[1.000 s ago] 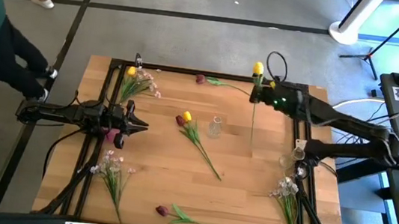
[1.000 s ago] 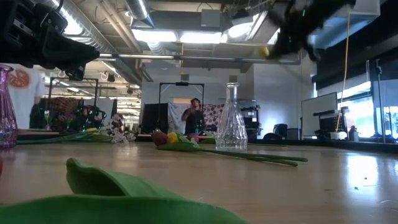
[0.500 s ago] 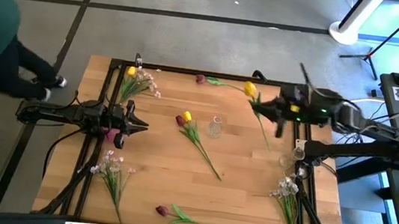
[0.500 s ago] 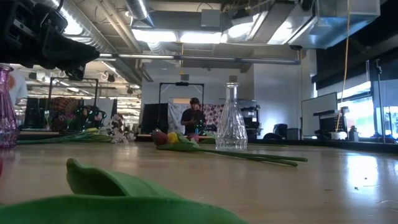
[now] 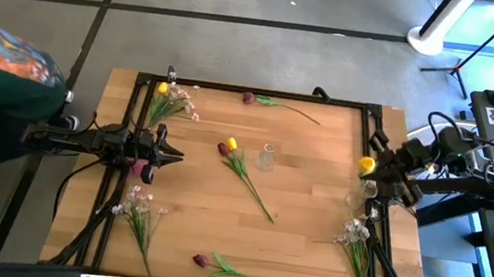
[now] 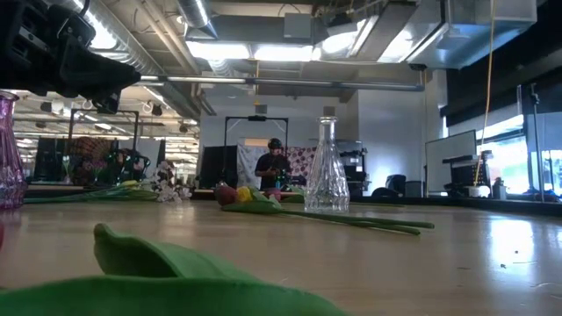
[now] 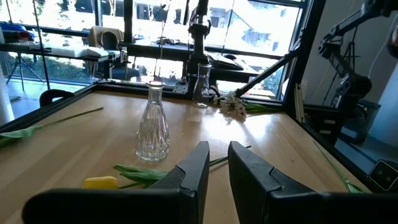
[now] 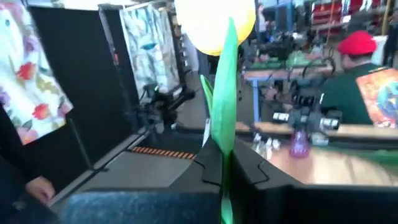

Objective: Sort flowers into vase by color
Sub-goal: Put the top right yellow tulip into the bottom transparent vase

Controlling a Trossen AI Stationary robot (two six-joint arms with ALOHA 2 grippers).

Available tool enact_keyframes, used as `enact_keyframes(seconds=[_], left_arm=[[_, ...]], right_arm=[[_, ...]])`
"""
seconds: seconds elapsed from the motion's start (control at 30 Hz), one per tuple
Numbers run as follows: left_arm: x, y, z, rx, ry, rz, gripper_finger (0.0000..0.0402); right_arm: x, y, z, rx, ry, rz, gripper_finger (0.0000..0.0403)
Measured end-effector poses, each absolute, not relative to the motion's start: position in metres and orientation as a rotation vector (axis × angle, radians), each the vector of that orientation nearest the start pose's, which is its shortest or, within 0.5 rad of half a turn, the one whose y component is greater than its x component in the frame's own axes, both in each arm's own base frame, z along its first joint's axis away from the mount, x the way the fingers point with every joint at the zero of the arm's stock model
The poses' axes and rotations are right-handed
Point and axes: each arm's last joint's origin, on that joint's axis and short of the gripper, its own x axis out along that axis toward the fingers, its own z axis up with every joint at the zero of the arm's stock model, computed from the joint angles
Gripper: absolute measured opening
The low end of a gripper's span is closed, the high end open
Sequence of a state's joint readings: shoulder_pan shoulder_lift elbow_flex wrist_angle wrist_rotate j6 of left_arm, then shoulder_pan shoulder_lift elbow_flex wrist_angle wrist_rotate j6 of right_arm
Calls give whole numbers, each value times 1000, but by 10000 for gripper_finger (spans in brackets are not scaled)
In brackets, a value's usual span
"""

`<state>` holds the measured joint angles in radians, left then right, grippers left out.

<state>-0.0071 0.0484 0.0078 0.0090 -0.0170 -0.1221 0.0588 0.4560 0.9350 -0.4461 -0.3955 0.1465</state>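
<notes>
My right gripper (image 5: 383,169) hovers over the table's right edge, shut on a yellow tulip (image 5: 367,164), beside a small clear vase (image 5: 368,186). A clear vase (image 5: 266,157) stands mid-table, with a yellow and a maroon tulip (image 5: 228,144) lying next to it. More flowers lie flat: a yellow tulip with a white-pink sprig (image 5: 169,102), a maroon tulip (image 5: 248,98), two sprigs (image 5: 137,205) (image 5: 355,233) and a maroon tulip (image 5: 201,260). My left gripper (image 5: 169,155) waits at the left above a pink vase (image 5: 138,167), fingers (image 7: 199,171) slightly apart and empty. My right gripper pinches the yellow tulip's green stem and leaf (image 8: 222,134) between its two fingers, a little below the head (image 8: 214,25). The fingers come level from the table's right side. The tulip is lifted clear, its head sticking out past the fingertips toward the table's left.
A black frame rail (image 5: 262,92) runs round the wooden table. A person in a green top (image 5: 2,73) stands off the table's left side, and another person (image 6: 275,162) is far back in the room. A green leaf (image 6: 176,281) lies close before the low camera.
My right gripper has carried the yellow tulip up and away from the table's far edge to its right edge, rolling and turning as it went. The tulip, first with its stem trailing over the table, has swung round with the gripper. My left arm has kept still.
</notes>
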Motion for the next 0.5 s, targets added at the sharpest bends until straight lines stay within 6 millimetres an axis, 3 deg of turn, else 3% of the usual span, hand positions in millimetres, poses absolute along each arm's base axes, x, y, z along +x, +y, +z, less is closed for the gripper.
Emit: enact_keyframes(seconds=[0.23,0.37,0.5], left_arm=[[100,0,163,-122,31,12,57],[100,0,163,-121,31,12,57],[100,0,163,-121,31,12,57]], right_arm=[[15,11,378,17,-93,426,3],[2,9,375,6,-113,367,4],[3,8,373,10,-96,318,4]])
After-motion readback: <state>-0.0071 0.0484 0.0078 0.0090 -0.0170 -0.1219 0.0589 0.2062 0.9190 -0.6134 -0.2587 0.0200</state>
